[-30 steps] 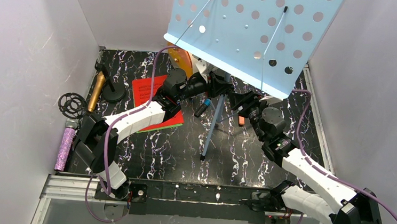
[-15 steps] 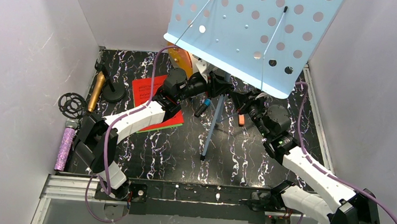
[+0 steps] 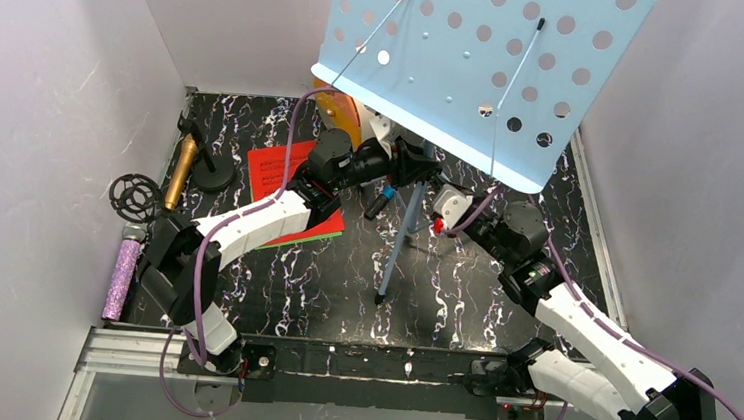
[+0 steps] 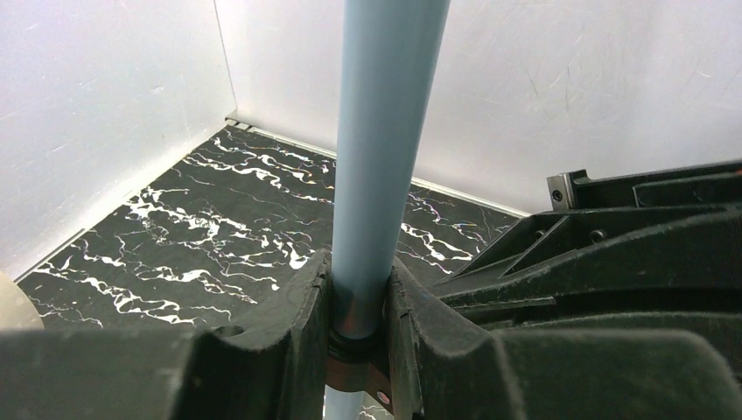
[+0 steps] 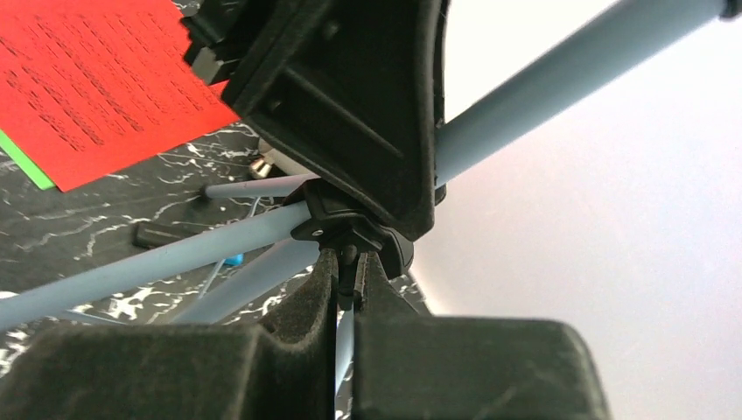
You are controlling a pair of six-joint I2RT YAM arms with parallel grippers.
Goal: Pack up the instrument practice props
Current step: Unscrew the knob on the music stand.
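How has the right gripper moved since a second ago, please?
Yes: in the top view the right gripper has rolled about a quarter turn, nearly in place, and has shut on the stand.

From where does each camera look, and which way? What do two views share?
Top: above and behind, looking down at the table; left arm, right arm show.
Left wrist: looks along the left pincer, shut on the pole.
Right wrist: looks along the right pincer, shut on a strut under the hub.
Both wrist views share the pole.
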